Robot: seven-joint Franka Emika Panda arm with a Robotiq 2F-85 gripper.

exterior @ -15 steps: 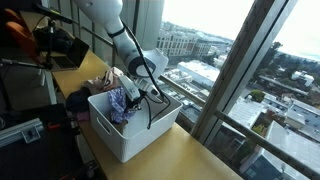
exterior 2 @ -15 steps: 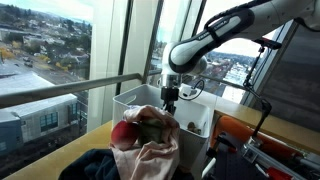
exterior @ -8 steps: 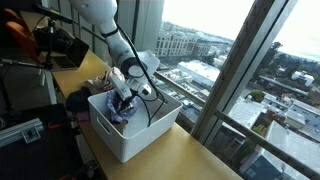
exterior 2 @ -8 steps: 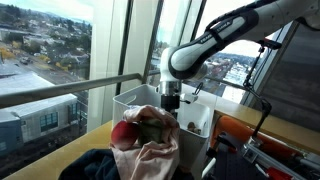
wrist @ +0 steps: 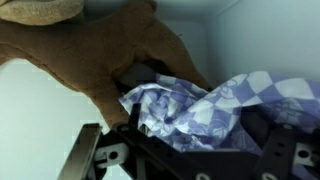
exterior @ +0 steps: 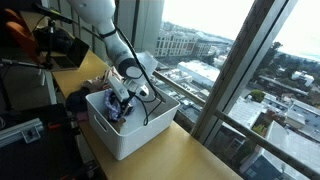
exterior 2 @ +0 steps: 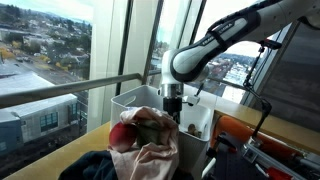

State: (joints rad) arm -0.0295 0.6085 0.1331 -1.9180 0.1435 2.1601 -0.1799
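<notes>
Moved sideways since a second ago, the gripper (exterior: 121, 98) is now sunk into the white bin (exterior: 128, 142), which is set just right of a dark heap of clothes (exterior: 77, 100) on the counter (exterior: 190, 160). In the wrist view a brown plush toy (wrist: 100, 60) is spread at left. The checked cloth (wrist: 205, 108) is bunched to its right between widely parted fingers (wrist: 90, 150), so it is held up only by the things beneath, inside the bin.

End effector (exterior: 120, 102) moved sideways, jaws now apart.
</notes>
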